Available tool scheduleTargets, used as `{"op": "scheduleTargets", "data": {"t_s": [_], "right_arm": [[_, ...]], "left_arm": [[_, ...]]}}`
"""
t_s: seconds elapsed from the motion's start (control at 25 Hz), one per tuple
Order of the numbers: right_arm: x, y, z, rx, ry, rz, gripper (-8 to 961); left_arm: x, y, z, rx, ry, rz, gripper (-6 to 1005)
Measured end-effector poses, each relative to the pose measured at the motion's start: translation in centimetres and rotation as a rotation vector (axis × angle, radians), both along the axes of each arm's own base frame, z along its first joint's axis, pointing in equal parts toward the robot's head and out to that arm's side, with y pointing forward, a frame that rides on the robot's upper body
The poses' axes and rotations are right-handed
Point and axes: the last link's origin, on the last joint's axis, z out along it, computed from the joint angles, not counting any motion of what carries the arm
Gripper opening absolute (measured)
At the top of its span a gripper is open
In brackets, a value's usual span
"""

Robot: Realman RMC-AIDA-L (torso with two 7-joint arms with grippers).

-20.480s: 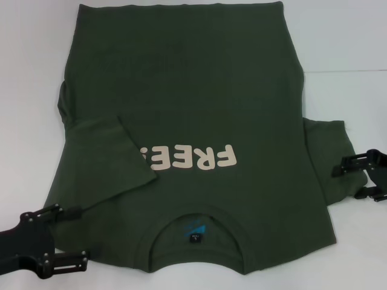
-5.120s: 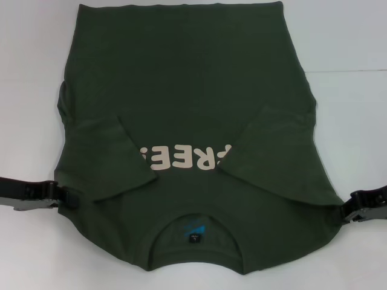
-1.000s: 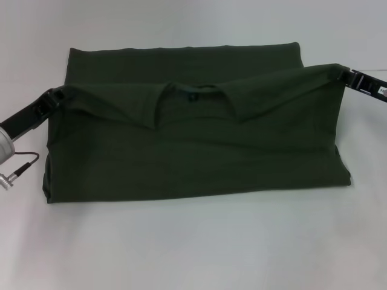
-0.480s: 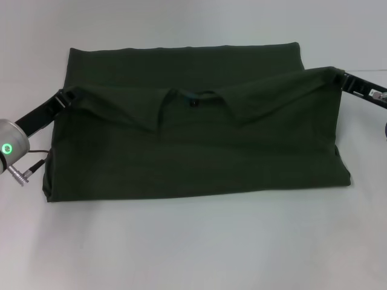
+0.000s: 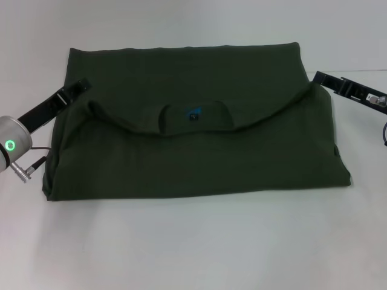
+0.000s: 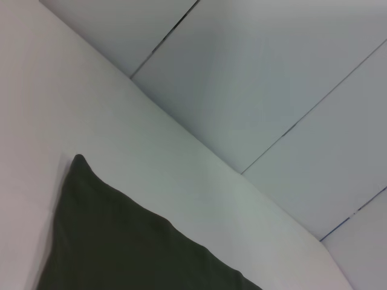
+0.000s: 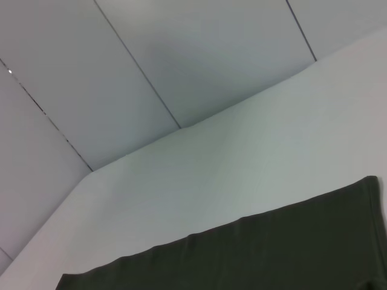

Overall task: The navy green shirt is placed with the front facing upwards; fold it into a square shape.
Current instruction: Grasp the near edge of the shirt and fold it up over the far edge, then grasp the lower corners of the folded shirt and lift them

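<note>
The navy green shirt (image 5: 193,157) lies on the white table (image 5: 193,241), folded in half with its collar end laid over toward the far hem. The ribbed collar with its blue neck label (image 5: 193,114) faces up in the middle of the folded edge. The print is hidden inside the fold. My left gripper (image 5: 80,84) is over the shirt's far left part, empty, with the cloth lying below it. My right gripper (image 5: 318,76) is just off the shirt's far right edge, empty. Shirt cloth also shows in the left wrist view (image 6: 121,248) and in the right wrist view (image 7: 272,254).
The white table extends all around the shirt, with a wide bare strip in front. A pale panelled wall (image 7: 151,54) stands behind the table. A seam line in the table top (image 5: 357,70) runs past the right gripper.
Both grippers have let go of the shirt's collar-end corners. The lifted edge has dropped flat onto the lower layer, and the collar and label now face up.
</note>
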Motion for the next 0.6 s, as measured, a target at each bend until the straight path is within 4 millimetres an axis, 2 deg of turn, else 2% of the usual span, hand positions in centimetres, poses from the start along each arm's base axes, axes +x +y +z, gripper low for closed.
{"op": "scheduleTargets", "data": {"t_s": [0.12,0.32,0.44,0.6], "right_arm": [[0.1,-0.1,-0.1,-0.002,0.007,-0.005,459],[0.9,-1.1,1.0,-0.012,0.077,-0.016,566],[1.8,-2.2,2.4,-0.043,0.122,-0.023,630],[2.8,-4.1,3.5,-0.142,0.15,-0.01,739]], "left_arm": [[-0.3,-0.4,0.1,-0.002,-0.011,0.002,423],[-0.9,-1.9,1.2,-0.017,-0.077,-0.044,662],[-1.5,-3.0,2.3,-0.08,-0.13,-0.046,727],[-2.5,-4.4,3.9,-0.226,-0.092,-0.035,813]]}}
